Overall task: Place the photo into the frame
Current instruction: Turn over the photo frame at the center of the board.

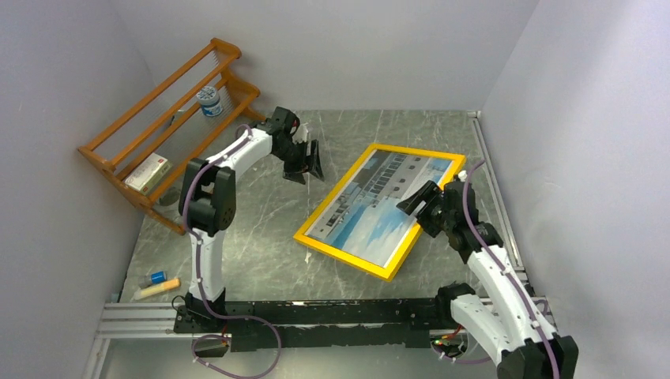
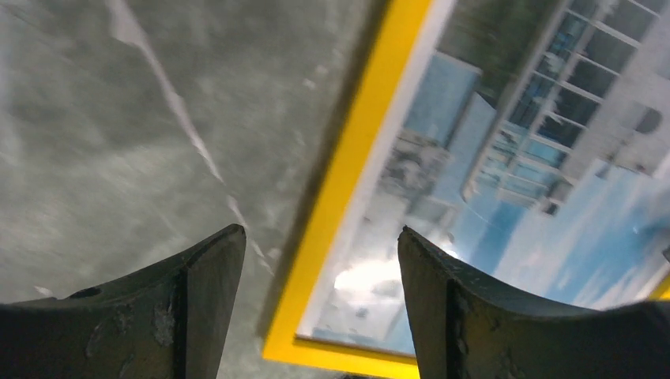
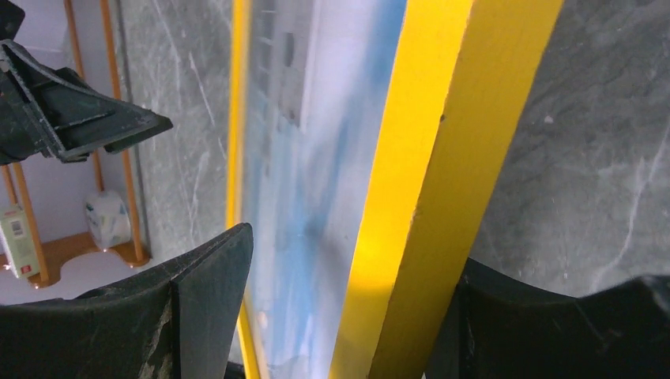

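Note:
The frame [image 1: 342, 257] with its yellow border is tilted face up on the grey table, its right side raised, and the photo [image 1: 371, 221] of the white building and blue sky shows inside it. My right gripper [image 1: 427, 207] is open and straddles the frame's right edge. In the right wrist view the yellow border [image 3: 427, 158] stands between its fingers [image 3: 355, 245], next to the photo [image 3: 316, 158]. My left gripper [image 1: 306, 167] is open and empty, raised above the table by the frame's far left side. The left wrist view shows the border [image 2: 348, 158] and photo [image 2: 506, 158] beyond its fingers [image 2: 318, 230].
An orange-brown slatted rack [image 1: 158, 118] stands at the back left with a small white pot [image 1: 209, 101] and a box [image 1: 148, 172] on it. Small tubes [image 1: 156, 284] lie at the near left. Walls close in on three sides, and a metal rail [image 1: 494, 181] runs along the right.

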`<act>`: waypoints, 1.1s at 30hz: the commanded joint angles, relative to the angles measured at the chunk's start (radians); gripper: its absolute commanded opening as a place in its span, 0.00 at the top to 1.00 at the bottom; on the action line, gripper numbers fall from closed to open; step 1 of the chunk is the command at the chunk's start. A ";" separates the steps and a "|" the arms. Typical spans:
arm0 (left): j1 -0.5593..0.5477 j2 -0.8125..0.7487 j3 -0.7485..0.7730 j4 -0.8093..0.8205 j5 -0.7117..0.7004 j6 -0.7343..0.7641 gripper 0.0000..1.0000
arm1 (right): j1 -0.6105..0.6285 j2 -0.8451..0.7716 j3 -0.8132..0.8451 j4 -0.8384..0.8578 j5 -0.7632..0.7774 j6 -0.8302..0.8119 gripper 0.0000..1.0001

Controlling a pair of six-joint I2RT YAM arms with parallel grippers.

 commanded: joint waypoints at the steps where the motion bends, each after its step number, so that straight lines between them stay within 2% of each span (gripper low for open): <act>1: 0.043 0.067 -0.004 0.141 -0.101 0.049 0.23 | -0.030 0.009 -0.138 0.471 -0.083 0.005 0.27; 5: 0.084 0.138 0.008 0.196 -0.002 0.041 0.21 | -0.085 0.096 -0.268 0.737 -0.146 0.074 0.27; 10: 0.108 0.168 -0.033 0.239 0.109 0.047 0.17 | -0.144 0.268 -0.306 0.891 -0.188 0.094 0.26; 14: 0.111 0.194 -0.041 0.229 0.152 0.055 0.16 | -0.164 0.376 -0.247 0.868 -0.177 0.068 0.25; 17: 0.111 0.191 -0.067 0.248 0.192 0.039 0.17 | -0.166 0.439 -0.160 0.766 -0.129 0.020 0.23; 22: 0.107 0.134 -0.189 0.326 0.261 -0.004 0.25 | -0.168 0.598 -0.015 0.664 -0.086 -0.082 0.22; 28: 0.078 0.075 -0.297 0.301 0.320 0.036 0.31 | -0.169 0.800 0.140 0.682 -0.126 -0.140 0.23; 33: 0.030 -0.012 -0.388 0.247 0.280 0.091 0.34 | -0.169 0.969 0.280 0.706 -0.170 -0.215 0.23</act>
